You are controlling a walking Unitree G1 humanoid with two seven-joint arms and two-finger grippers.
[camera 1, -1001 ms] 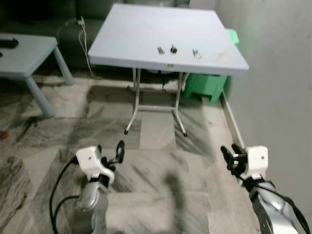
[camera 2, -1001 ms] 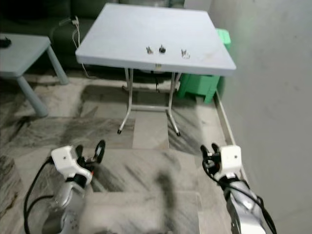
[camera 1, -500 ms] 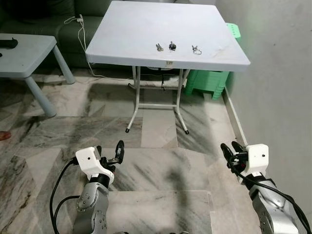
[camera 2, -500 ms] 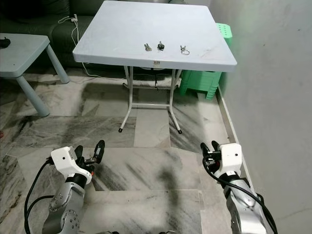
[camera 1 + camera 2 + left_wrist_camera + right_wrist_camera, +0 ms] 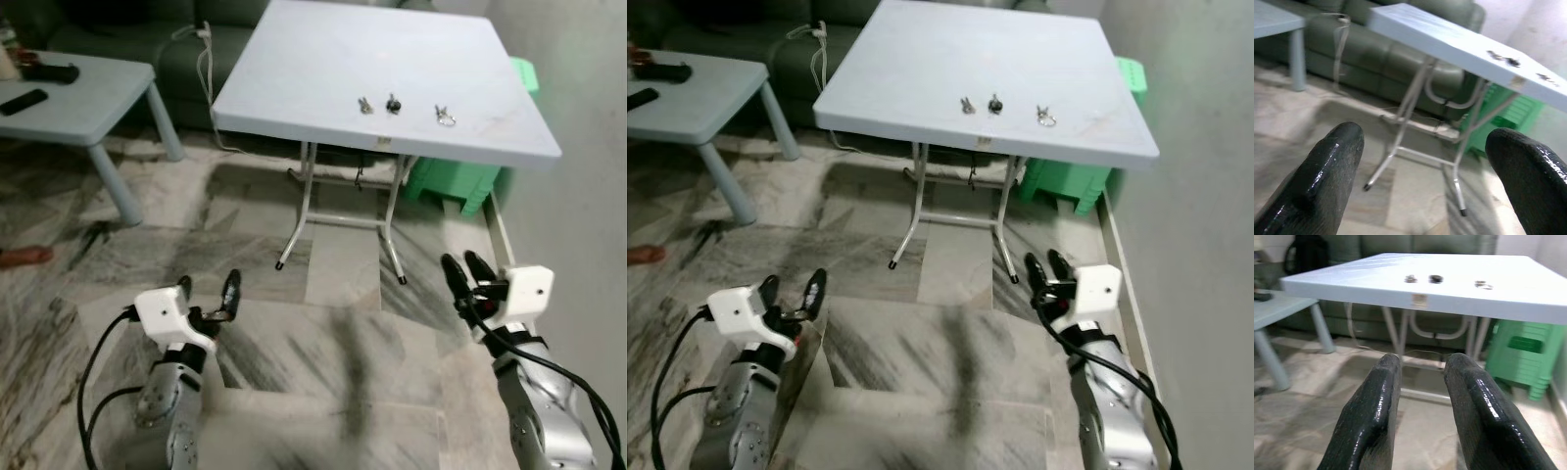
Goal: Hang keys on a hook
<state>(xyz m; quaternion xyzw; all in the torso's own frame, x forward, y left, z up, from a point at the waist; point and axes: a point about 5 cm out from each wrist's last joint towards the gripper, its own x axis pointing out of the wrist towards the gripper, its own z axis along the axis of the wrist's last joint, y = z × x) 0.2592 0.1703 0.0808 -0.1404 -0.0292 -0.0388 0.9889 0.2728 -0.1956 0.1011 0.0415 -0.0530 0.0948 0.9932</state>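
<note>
I am holding my left gripper (image 5: pixel 208 295) at about table-top height over the marble floor (image 5: pixel 333 333) with its two black fingers (image 5: pixel 1327 166) spread wide, gripping nothing. My right gripper (image 5: pixel 463 274) is hanging at the same height, its fingers (image 5: pixel 1469 396) parted by only a narrow gap and also empty. Ahead of both, three small sets of keys (image 5: pixel 391 103) are lying in a row near the front edge of the white folding table (image 5: pixel 323 59). Green plastic stools (image 5: pixel 458 184) are sitting beneath it by the wall, and a pale blue side table (image 5: pixel 69 93) is standing off to my left.
</note>
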